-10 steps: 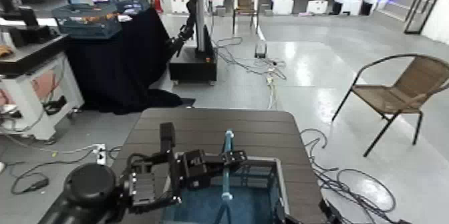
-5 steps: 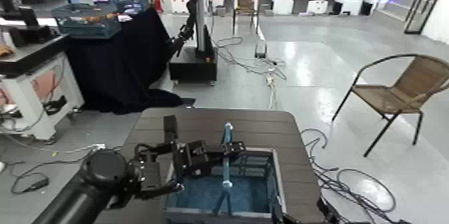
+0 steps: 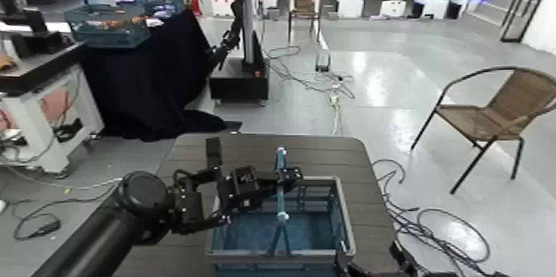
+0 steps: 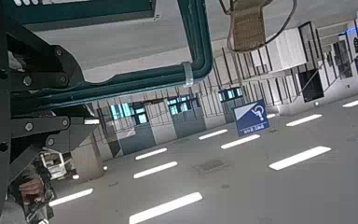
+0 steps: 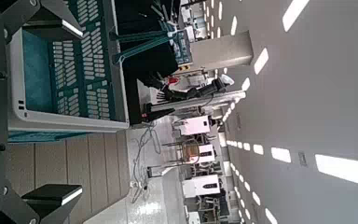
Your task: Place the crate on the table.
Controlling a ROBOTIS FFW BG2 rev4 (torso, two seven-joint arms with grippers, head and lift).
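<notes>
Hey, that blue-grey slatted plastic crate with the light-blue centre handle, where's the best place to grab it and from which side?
Grip the light-blue centre handle of the blue-grey slatted plastic crate, coming from above. It runs along the crate's middle, so the load should hang balanced, and the open top leaves it exposed. The left gripper is already at its middle. The grey rim is a likely fallback, from the side.

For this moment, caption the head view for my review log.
Left gripper at the crate handle, crate on the table near edge.
</notes>
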